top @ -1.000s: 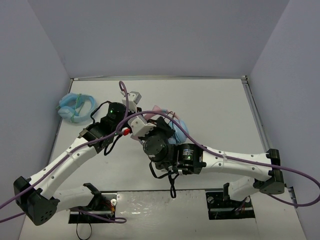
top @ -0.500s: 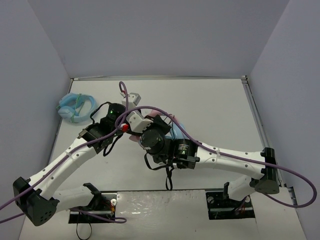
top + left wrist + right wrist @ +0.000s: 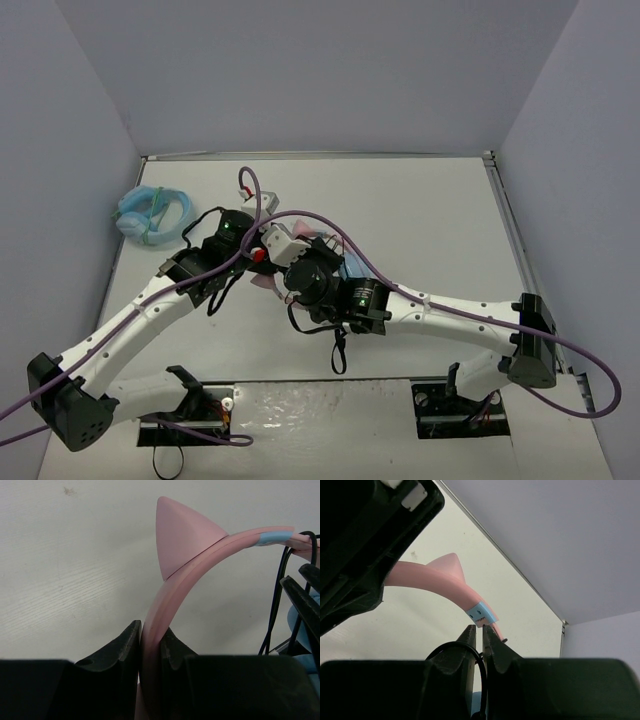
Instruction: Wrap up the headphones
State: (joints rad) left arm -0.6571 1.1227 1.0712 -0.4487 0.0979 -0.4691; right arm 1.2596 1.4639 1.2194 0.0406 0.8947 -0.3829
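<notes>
Left pincer (image 3: 150, 632) and right pincer (image 3: 479, 632) meet over mid-tabletop (image 3: 430, 220), with the headphones (image 3: 348, 264) between them; whether these rest or hang I cannot tell. The left is clamped on the pink headband (image 3: 200, 542) below its ear and should just hold firm as the anchor. The right looks pinched nearly together on the thin cable (image 3: 447, 651); lead it round the band in snug, even turns, keeping light tension so no loop slips.

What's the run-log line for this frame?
task: wrap headphones | left gripper: shut on pink headband | right gripper: shut on black cable
</notes>
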